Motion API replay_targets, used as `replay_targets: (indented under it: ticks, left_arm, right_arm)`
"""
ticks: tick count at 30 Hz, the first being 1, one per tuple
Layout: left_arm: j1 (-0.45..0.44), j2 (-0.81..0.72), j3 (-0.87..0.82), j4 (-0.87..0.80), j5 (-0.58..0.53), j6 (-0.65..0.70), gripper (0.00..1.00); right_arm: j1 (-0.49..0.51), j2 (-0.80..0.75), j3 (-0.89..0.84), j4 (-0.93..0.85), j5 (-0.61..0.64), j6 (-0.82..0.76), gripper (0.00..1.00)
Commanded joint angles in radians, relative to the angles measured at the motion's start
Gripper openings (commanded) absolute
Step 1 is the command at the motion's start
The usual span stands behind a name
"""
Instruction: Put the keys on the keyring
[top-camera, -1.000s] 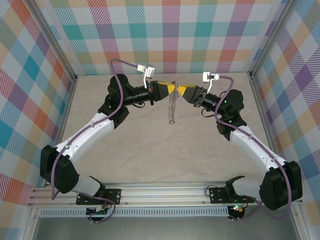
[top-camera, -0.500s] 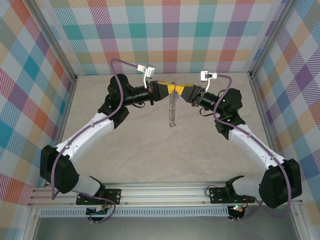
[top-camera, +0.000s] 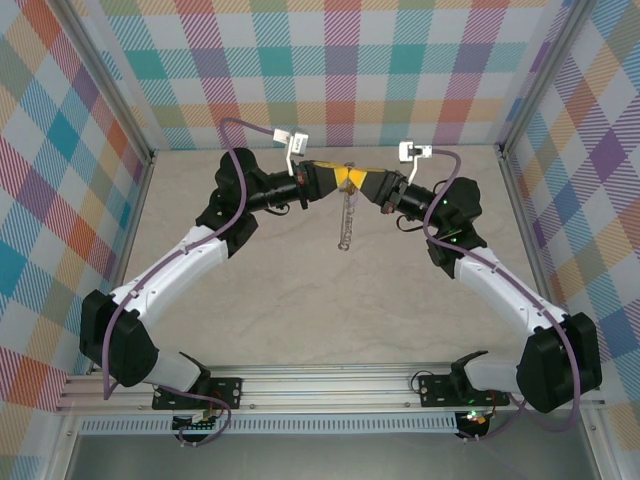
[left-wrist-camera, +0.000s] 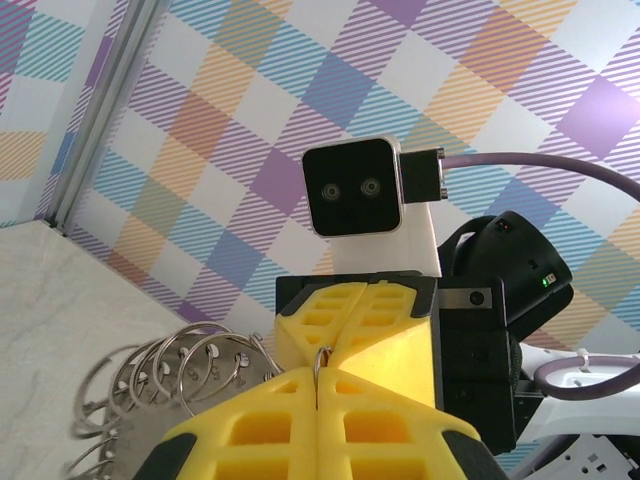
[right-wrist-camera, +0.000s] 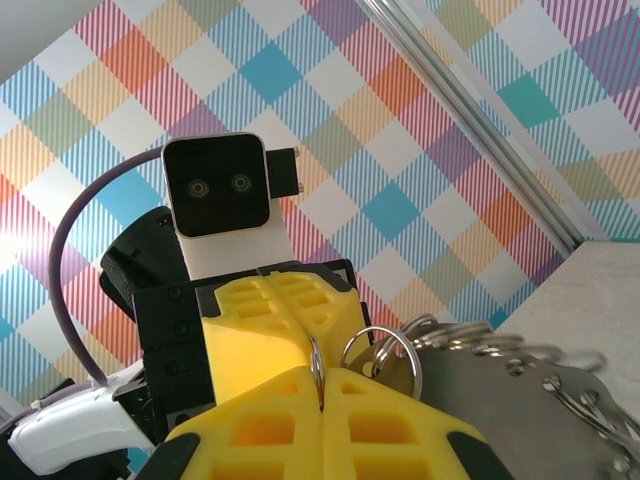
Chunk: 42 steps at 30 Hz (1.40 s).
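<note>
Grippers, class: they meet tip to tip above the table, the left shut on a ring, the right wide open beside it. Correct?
Not quite. The right gripper is shut on that ring too: the left wrist view shows its yellow jaws pressed together on it, tip to tip with the left gripper.

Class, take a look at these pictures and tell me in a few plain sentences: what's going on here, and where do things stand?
Two robot arms meet fingertip to fingertip above the far middle of the table. The left hand and the right hand are both shut on the same silver ring at the top of the keyring, a chain of metal loops that dangles from their tips. At this moment both hands pinch that ring between them.
</note>
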Motion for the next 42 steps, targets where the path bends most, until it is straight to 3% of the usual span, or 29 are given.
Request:
replay_targets:
  ticks: [1,4,7,10,15,17,20,25,33,42]
  left_arm:
    - [-0.003,-0.054,0.015,-0.04,-0.038,0.067,0.14]
    - [0.016,-0.094,0.02,-0.116,-0.064,0.121,0.39]
    - [0.045,-0.129,0.037,-0.193,-0.064,0.173,0.54]
    - [0.072,-0.14,0.085,-0.303,-0.025,0.249,0.62]
    - [0.084,-0.068,0.251,-0.563,0.064,0.411,0.66]
    - [0.084,-0.021,0.318,-0.649,0.108,0.472,0.66]
    - [0.084,0.051,0.412,-0.779,0.172,0.541,0.57]
    - [0.087,0.178,0.567,-0.944,0.274,0.637,0.29]
    - [0.087,0.269,0.647,-0.999,0.366,0.663,0.22]
    - [0.083,0.277,0.645,-1.001,0.406,0.656,0.21]
  right_arm:
    - [0.007,-0.019,0.01,-0.083,-0.006,-0.071,0.0]
    - [-0.015,-0.027,0.036,-0.206,-0.045,-0.137,0.0]
    - [-0.052,-0.023,0.068,-0.29,-0.114,-0.185,0.0]
    - [-0.09,-0.019,0.106,-0.373,-0.196,-0.244,0.0]
    - [-0.125,0.026,0.189,-0.465,-0.324,-0.31,0.0]
    - [-0.125,0.055,0.233,-0.512,-0.386,-0.343,0.0]
    - [-0.126,0.079,0.276,-0.567,-0.431,-0.382,0.0]
    - [-0.126,0.083,0.295,-0.6,-0.433,-0.411,0.0]
    - [-0.126,0.08,0.277,-0.586,-0.425,-0.402,0.0]
    - [-0.125,0.084,0.246,-0.522,-0.405,-0.364,0.0]
